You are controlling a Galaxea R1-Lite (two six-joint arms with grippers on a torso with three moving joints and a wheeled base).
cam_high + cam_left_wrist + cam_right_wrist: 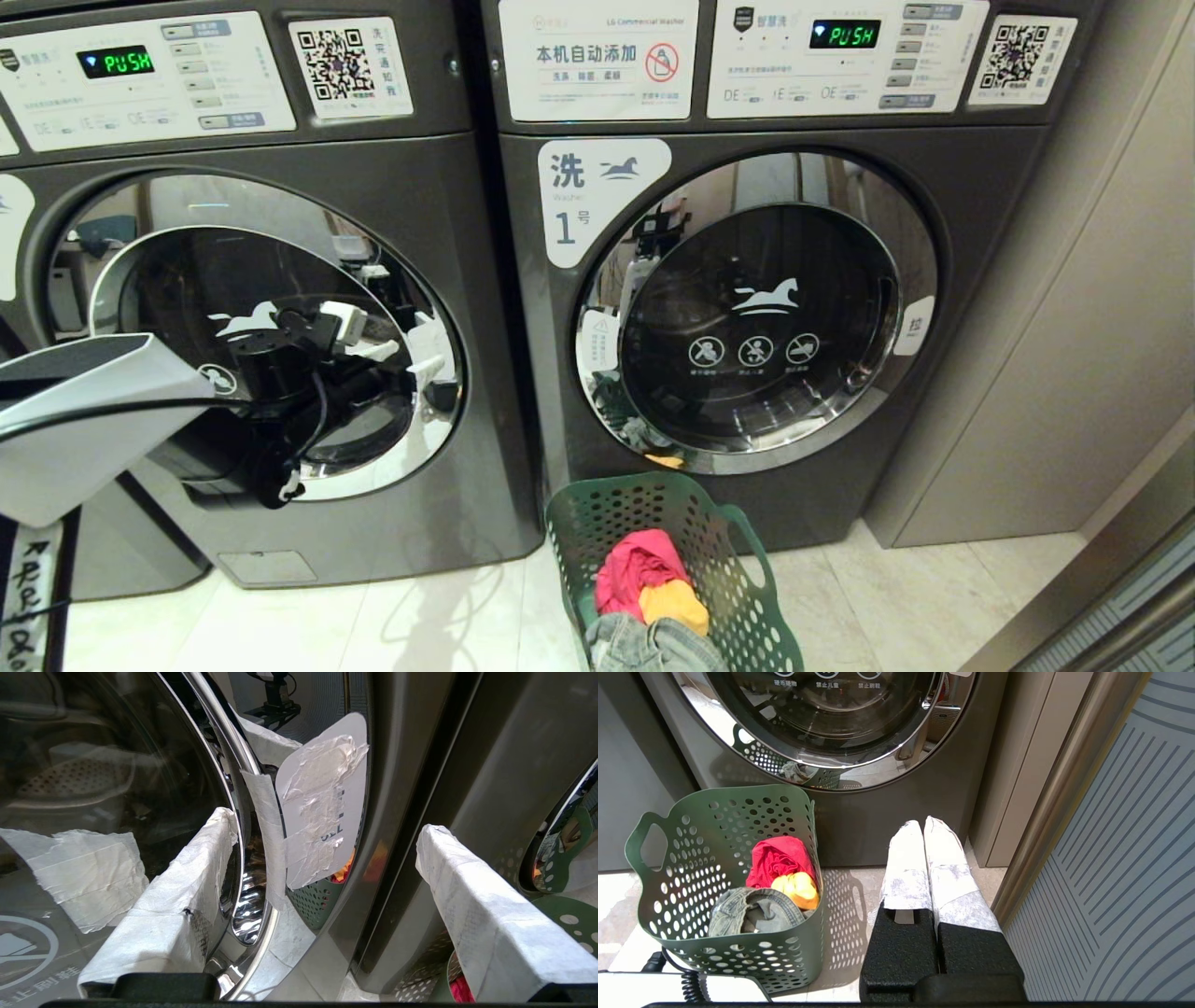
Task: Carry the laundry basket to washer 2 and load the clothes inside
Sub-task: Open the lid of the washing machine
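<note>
two grey washers stand side by side. the right one, washer 1 (pixel 747 308), bears the label with numeral 1; its door is shut. the left washer (pixel 280 355) stands just beside it, its numeral hidden, door also shut. the basket (pixel 738 597) sits on the floor just in front of washer 1, toward its left side, holding red, yellow and denim clothes (pixel 644 588). the left gripper (pixel 378 341) hangs before the left washer's door, near the door edge on washer 1's side, pincer spread wide, empty. the right gripper (pixel 924 833), low before washer 1's right side, is pressed closed, empty.
</note>
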